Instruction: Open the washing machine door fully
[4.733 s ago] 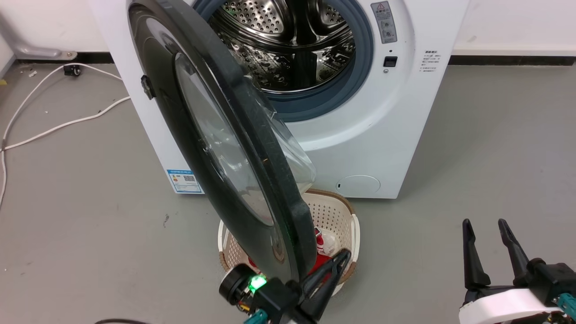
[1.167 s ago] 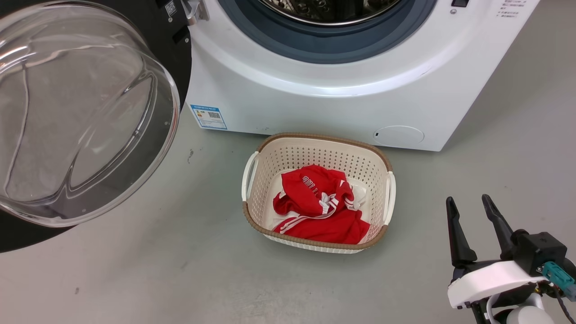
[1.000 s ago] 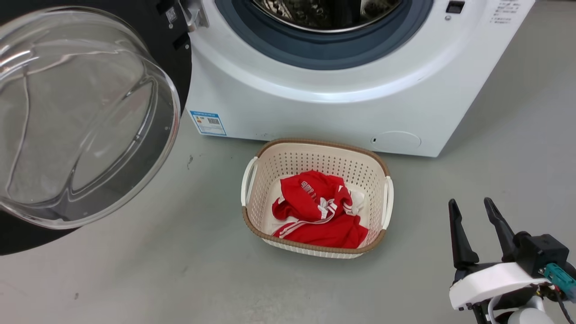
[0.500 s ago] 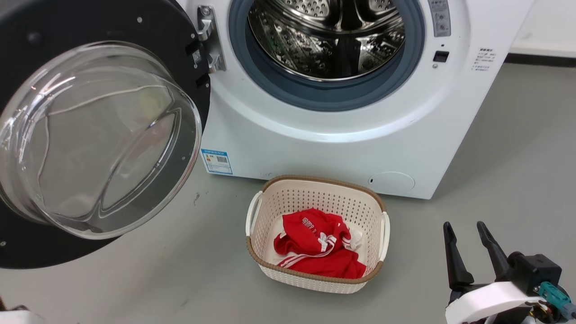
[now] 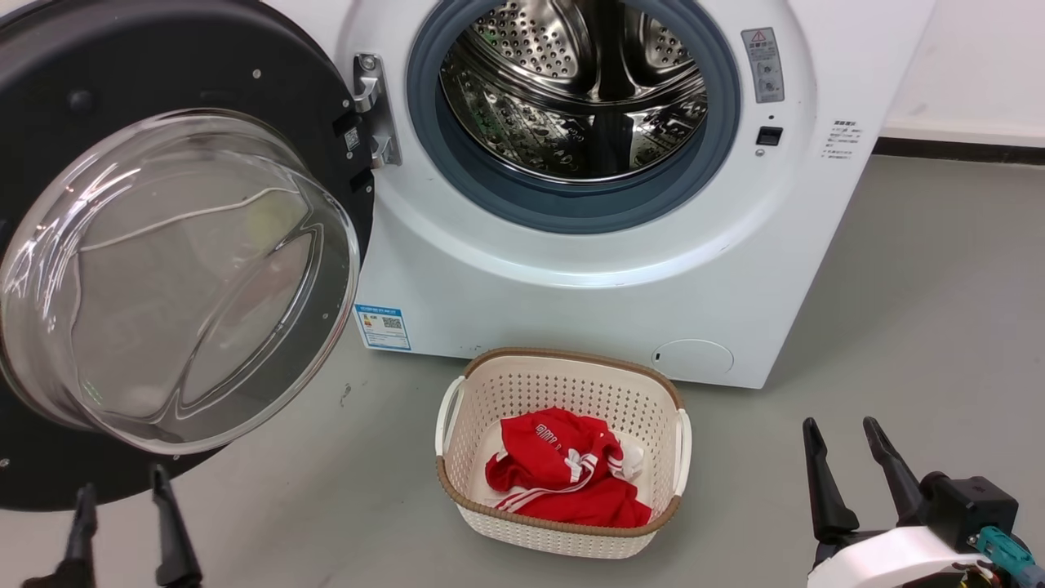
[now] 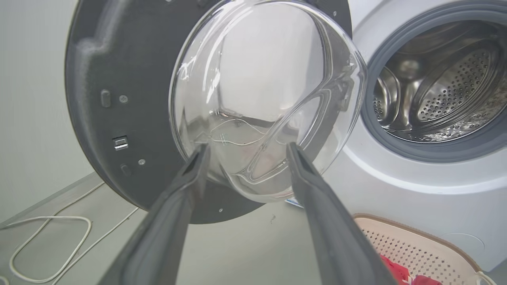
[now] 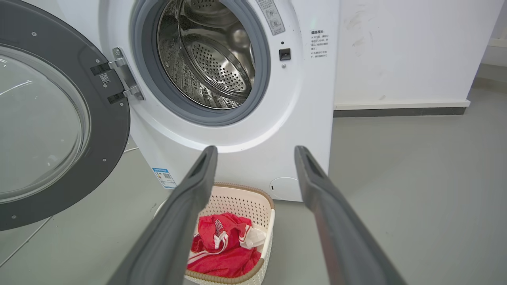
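The washing machine (image 5: pixel 571 278) (image 7: pixel 253 130) (image 6: pixel 416 198) is a white front-loader with its steel drum exposed. Its door (image 5: pixel 49 106) (image 6: pixel 99 79) (image 7: pixel 115 130), a black disc with a bulging clear glass bowl, is swung wide to the left on its hinge, inner side facing me. Low at the left, my left gripper (image 5: pixel 124 490) (image 6: pixel 245 152) stands open just below the door's lower edge, holding nothing. My right gripper (image 5: pixel 841 425) (image 7: pixel 255 152) is open at the lower right, well clear of the machine.
A cream perforated basket (image 5: pixel 465 392) (image 7: pixel 267 206) holding red clothing (image 5: pixel 563 474) sits on the grey floor in front of the machine. A white cable (image 6: pixel 51 237) lies on the floor left of the door. A white wall with a dark skirting (image 7: pixel 396 111) runs to the right.
The door has swung from half open to wide open at the left. My left gripper moved away from its rim, left view, and now reappears below the door. The head camera tilted up.
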Controlling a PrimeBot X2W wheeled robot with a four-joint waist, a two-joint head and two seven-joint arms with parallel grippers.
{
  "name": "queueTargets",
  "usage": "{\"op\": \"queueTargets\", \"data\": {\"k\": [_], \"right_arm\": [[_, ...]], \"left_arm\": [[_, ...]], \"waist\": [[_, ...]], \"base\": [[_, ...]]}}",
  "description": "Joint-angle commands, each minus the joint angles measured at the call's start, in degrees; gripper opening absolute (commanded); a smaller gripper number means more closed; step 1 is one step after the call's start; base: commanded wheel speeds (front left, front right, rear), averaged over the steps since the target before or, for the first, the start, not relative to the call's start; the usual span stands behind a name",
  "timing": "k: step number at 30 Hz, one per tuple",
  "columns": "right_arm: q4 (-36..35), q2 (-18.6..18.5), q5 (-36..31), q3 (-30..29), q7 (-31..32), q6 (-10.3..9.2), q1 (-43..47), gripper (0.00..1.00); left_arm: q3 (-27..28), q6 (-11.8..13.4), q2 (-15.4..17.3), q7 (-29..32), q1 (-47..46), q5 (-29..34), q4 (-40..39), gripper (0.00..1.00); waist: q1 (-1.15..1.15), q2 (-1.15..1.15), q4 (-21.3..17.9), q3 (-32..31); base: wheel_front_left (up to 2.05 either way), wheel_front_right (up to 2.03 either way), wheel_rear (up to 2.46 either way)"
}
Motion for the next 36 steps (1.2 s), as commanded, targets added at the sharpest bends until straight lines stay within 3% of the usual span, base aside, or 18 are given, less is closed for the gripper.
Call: {"op": "queueTargets", "data": {"k": [1,8,17,36], "right_arm": [[-0.37,0.04,-0.41,0.15,0.05,-0.02,0.43,1.00],[-3.08,0.04,-3.28,0.30,1.10,-0.02,0.69,1.00],[-6.56,0.04,-5.91,0.45,2.50,-0.02,1.20,1.00],[-8.27,0.04,-6.78,0.48,3.80,-0.02,2.44,1.00]], "left_arm": [[-1.01,0.17,-0.26,-0.12,0.71,0.40,-0.37,1.00],[-10.44,0.96,-0.57,-0.12,-1.28,1.69,-1.69,1.00],[-17.88,0.10,-0.57,-0.12,-6.97,3.53,0.95,1.00],[-18.21,0.60,-0.08,-0.12,-7.97,5.08,3.34,1.00]], "waist": [[0.01,0.00,-0.30,-0.23],[0.01,0.00,-2.27,-0.63],[0.01,0.00,-5.80,-1.32],[0.01,0.00,-7.34,-1.24]], "base": [[0.00,0.00,0.00],[0.00,0.00,0.00],[0.00,0.00,0.00],[0.00,0.00,0.00]]}}
